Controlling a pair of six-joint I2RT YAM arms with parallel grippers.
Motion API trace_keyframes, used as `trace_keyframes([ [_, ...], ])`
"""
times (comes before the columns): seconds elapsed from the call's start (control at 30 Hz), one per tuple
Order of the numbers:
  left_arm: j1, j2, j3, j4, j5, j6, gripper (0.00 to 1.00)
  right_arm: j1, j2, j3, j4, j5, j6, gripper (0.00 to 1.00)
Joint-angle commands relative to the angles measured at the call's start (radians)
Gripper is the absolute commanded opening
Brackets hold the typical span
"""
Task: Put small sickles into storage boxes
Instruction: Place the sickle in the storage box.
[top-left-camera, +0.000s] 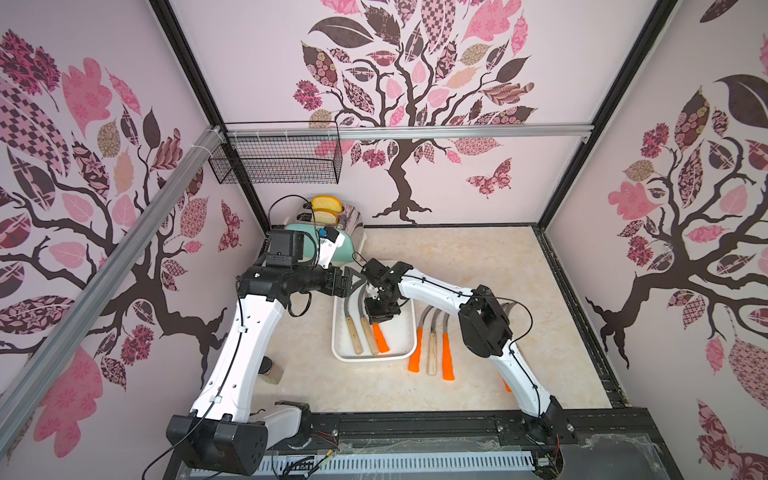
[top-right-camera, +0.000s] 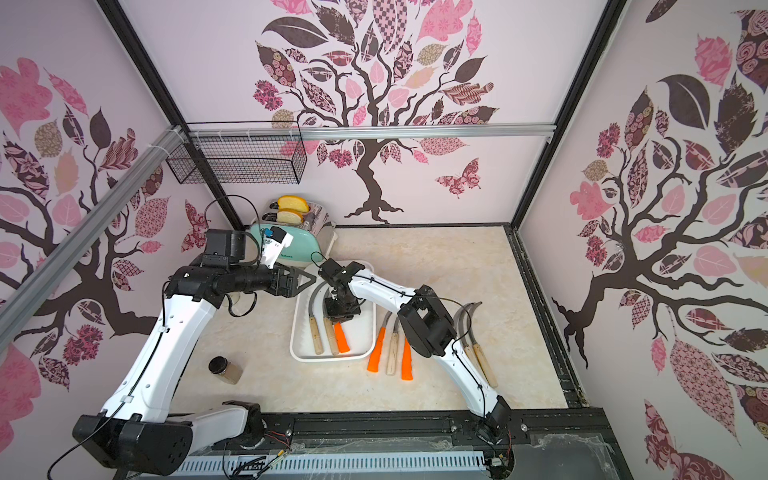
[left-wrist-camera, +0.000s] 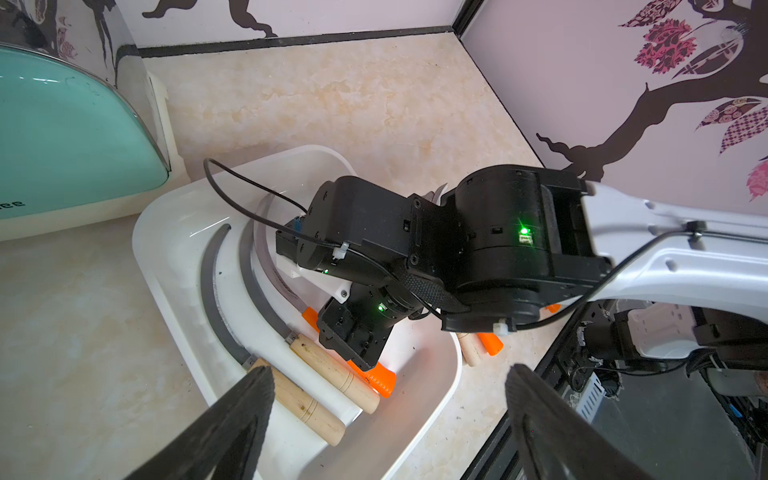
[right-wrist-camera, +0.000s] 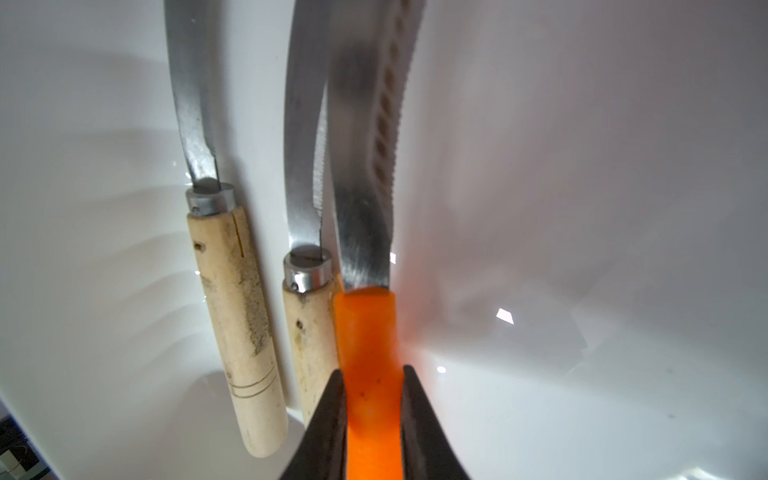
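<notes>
The left gripper is hovering above the left rim of the white tray, toward its far end. Its jaws are standing wide apart and holding nothing.

Inside the tray, two wooden-handled sickles are lying side by side in the left half, with their blades curving toward the back wall.

Just right of them, the right gripper is reaching down into the tray. Its jaws are clamping the handle of the orange-handled sickle. This handle is sitting just beside the nearer wooden handle, possibly touching it; the wrist view does not settle contact.

Right of the tray, three sickles are lying in a row on the tabletop:
- first orange sickle
- middle wooden sickle
- second orange sickle

Further right, beyond the right arm, a wooden-handled pair is lying close together, showing in a top view.
</notes>
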Motion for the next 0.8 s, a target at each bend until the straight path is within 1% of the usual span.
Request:
trace_keyframes([
  [0.0,0.004,-0.014,0.000,0.017,0.012,0.013,0.91,0.011,0.011,0.019,-0.023,-0.007,-0.001,0.01],
  [0.3,0.004,-0.013,0.000,0.016,0.015,0.016,0.91,0.013,0.014,0.015,-0.026,-0.004,0.001,0.03],
  [0.5,0.004,-0.014,0.005,0.009,0.016,0.021,0.91,0.016,0.017,0.017,-0.029,-0.002,0.001,0.10],
  [0.77,0.003,-0.013,0.007,0.011,0.021,0.017,0.91,0.019,0.018,0.019,-0.035,0.004,-0.002,0.12],
])
